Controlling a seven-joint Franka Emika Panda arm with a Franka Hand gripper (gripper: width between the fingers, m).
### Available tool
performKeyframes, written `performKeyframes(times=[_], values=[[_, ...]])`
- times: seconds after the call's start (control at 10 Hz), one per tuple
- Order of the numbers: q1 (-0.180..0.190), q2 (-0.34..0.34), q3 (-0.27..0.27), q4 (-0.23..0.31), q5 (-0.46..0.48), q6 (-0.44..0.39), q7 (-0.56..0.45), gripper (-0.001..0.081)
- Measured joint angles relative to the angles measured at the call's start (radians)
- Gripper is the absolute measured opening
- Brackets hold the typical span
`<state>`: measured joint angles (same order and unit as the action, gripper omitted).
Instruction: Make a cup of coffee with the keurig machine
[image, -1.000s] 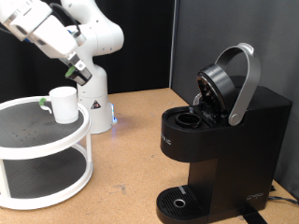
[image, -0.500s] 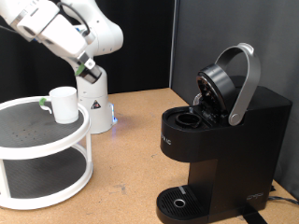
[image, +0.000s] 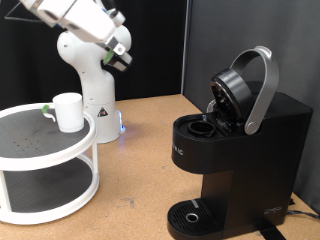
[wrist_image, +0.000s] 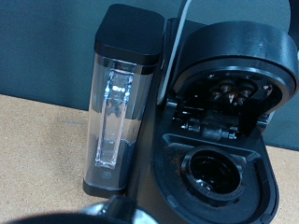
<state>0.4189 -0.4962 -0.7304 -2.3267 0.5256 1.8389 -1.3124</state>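
Note:
The keurig machine (image: 235, 140) stands black and boxy at the exterior view's right, with its silver-handled lid (image: 245, 88) raised and the pod chamber (image: 203, 128) open. The wrist view looks down on the same machine: the open chamber (wrist_image: 217, 173), the lid's underside (wrist_image: 232, 93) and a clear water tank (wrist_image: 117, 112). The white cup (image: 68, 112) sits on the top tier of a round white shelf (image: 45, 150) at the left, with green on its handle (image: 46, 108), which points left. My gripper (image: 120, 55) hangs high in the air between the shelf and the machine, touching neither.
The arm's white base (image: 98, 105) stands behind the shelf on a brown table (image: 140, 170). A dark curtain closes off the back. The machine's round drip base (image: 192, 216) sits at the bottom edge, with nothing on it.
My gripper has risen from just above the cup and swung to the right, toward the machine. Cup and machine have stayed put.

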Motion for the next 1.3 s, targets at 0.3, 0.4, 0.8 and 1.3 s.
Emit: performKeyframes(times=[0.3,0.4,0.8,1.3], values=[[0.044,0.061,0.035,0.045,0.035,0.064,0.041,0.0470],[0.061,0.080,0.043,0.054,0.057,0.091,0.042,0.0470],[0.110,0.129,0.057,0.072,0.118,0.135,0.041,0.0470],[0.118,0.182,0.073,0.077,0.141,0.183,0.056,0.0470]])
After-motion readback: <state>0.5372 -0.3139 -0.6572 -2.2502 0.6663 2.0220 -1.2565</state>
